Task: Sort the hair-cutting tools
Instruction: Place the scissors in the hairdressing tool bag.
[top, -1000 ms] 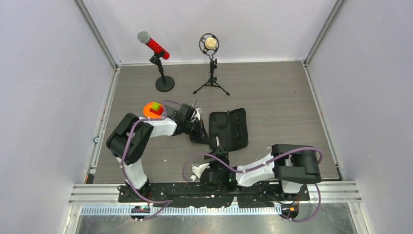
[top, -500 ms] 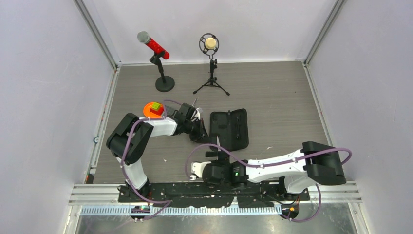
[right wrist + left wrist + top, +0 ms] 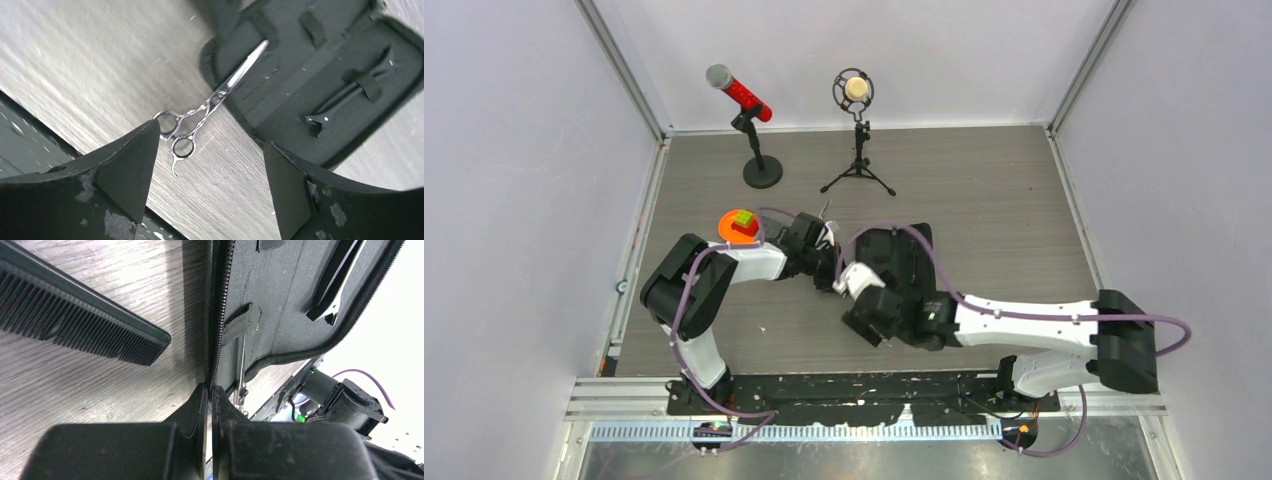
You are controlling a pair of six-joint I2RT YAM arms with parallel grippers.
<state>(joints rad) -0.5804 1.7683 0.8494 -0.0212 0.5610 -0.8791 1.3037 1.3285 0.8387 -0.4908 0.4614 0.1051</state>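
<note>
Firmly the left gripper (image 3: 210,390) pinched the case (image 3: 280,290) by its rim mid-worktop, comb (image 3: 75,315) beside it — the right gripper (image 3: 211,137) hung spread over scissors (image 3: 220,90) whose rings jutted from the case toward the near edge.

There were two claws, the left claw (image 3: 210,390) and the right claw (image 3: 210,136). One pair of silver scissors (image 3: 220,91) lay in front of the right claw. One black comb (image 3: 75,310) lay beside the left claw. One black case (image 3: 280,285) held one black clip (image 3: 332,287). Two microphones, one red microphone (image 3: 739,95) and one round microphone (image 3: 856,90), stood on the tabletop (image 3: 1004,200), well past both claws.
</note>
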